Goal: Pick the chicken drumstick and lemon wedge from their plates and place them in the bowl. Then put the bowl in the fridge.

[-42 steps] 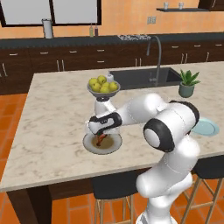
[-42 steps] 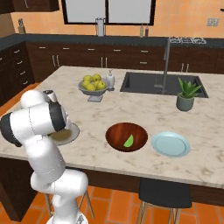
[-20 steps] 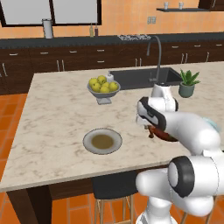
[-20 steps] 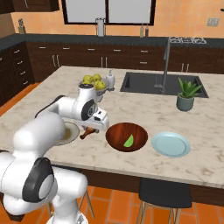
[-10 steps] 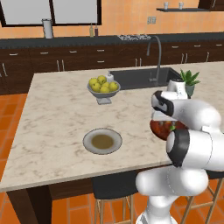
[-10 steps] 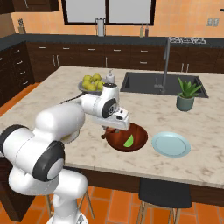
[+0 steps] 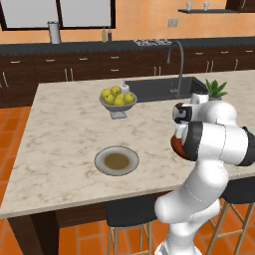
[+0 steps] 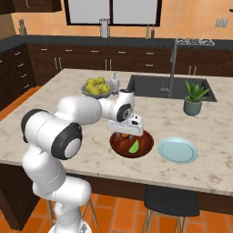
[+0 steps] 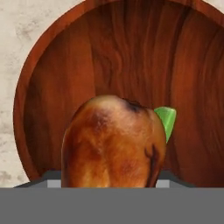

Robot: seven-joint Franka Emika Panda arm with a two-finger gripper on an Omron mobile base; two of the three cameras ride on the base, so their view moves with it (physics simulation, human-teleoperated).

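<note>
**A:** In our hand view, the chicken drumstick fills the foreground, right at the gripper's end. Do we see the jaws on it?

**B:** We cannot make out the fingertips there; the meat covers them. From the right base view the gripper points down over the wooden bowl, with a sliver of brown just under the hand. We read the jaws as closed on the drumstick, holding it above the bowl's hollow.

**A:** How does the drumstick look to us?

**B:** Glossy, golden to reddish-brown, rounded at its fat end, with a dark charred streak near the top and another low on its right side.

**A:** And behind it?

**B:** The lemon wedge, bright green and pointed, peeks out from behind the drumstick's upper right, lying inside the bowl. In the right base view we see it on the bowl's floor, toward the near rim.

**A:** Farther along the island?

**B:** The pale blue plate sits just beside the bowl. In the left base view the grey plate with the brownish centre lies well apart on the marble counter. Beyond them stand the footed fruit bowl with yellow-green fruit, the sink and a potted plant.
</note>
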